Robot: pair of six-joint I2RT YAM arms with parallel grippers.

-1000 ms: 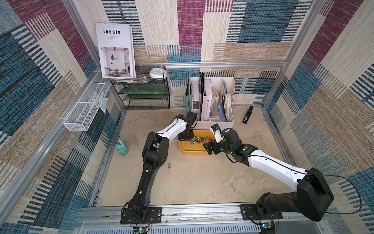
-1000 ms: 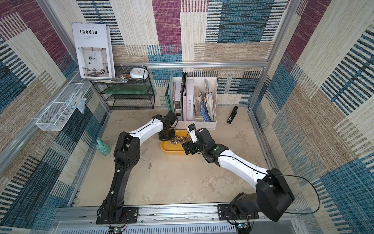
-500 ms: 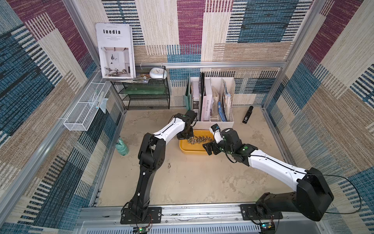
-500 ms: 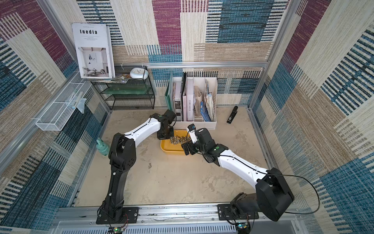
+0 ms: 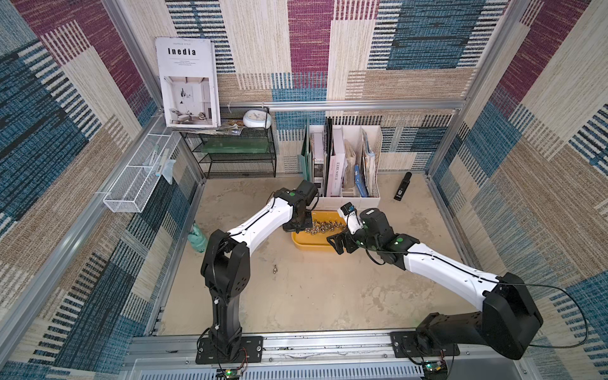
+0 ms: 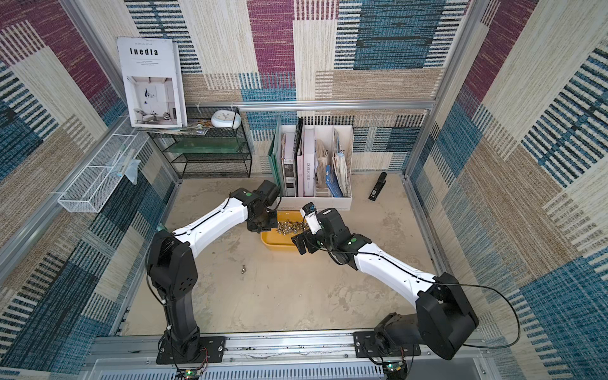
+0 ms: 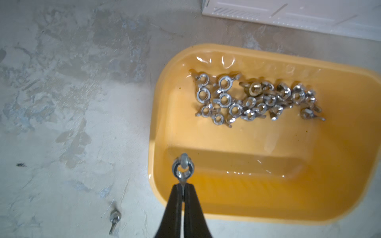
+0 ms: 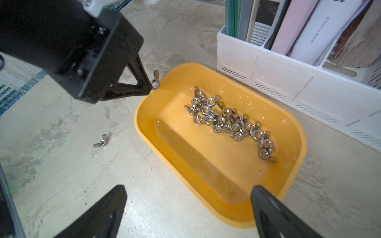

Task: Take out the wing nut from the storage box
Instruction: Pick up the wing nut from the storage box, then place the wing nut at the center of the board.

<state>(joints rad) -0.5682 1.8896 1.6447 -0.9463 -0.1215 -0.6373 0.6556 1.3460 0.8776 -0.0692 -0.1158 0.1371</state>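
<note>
the left gripper (image 7: 183,185) was pinched tight on one wing nut (image 7: 182,168) at a corner of the storage box (image 7: 257,197); right gripper (image 8: 188,188) hung wide open, holding nothing.

light: bright | glare: storage box (image 7: 257,144) wall | wrist views: slightly blurred

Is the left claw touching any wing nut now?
Touching. The left wrist view shows the left claw shut on one wing of a wing nut, pinched between its tips.
</note>
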